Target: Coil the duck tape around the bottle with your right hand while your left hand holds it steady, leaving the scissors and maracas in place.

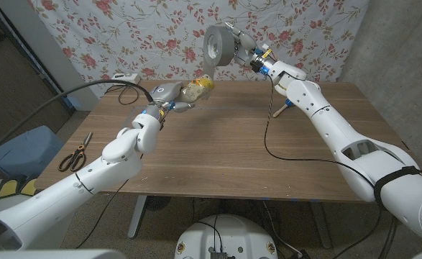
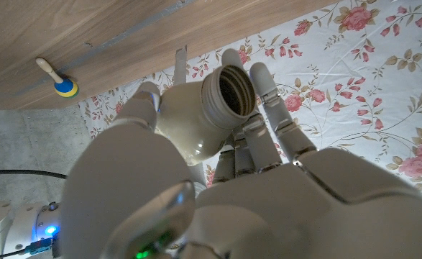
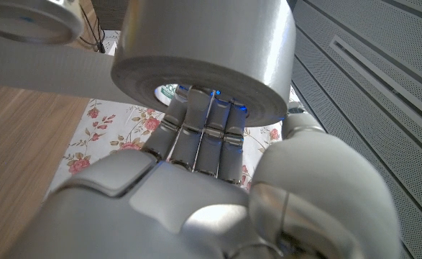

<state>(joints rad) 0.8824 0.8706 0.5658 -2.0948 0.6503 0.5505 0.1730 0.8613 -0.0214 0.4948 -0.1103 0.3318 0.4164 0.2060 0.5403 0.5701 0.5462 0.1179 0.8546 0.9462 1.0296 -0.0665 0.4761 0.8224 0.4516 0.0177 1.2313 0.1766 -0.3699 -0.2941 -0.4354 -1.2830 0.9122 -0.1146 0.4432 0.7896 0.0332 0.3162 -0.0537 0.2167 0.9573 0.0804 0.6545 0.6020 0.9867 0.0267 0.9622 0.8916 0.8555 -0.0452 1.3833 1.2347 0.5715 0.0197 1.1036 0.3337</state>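
Floral cloth behind smooth wood table (image 1: 218, 144); left hand (image 1: 169, 93) gripping ribbed-neck bottle (image 1: 198, 88), right hand (image 1: 250, 54) holding grey duck tape (image 1: 219, 43) roll aloft.

light is even and fairly bright from above, with only soft shadows on the bench (image 1: 218, 144). the head view is sharp in the middle and bends toward its corners. both wrist views are soft close up; small blue and green lamps glow between the near, blurred fingers (image 3: 203, 137).
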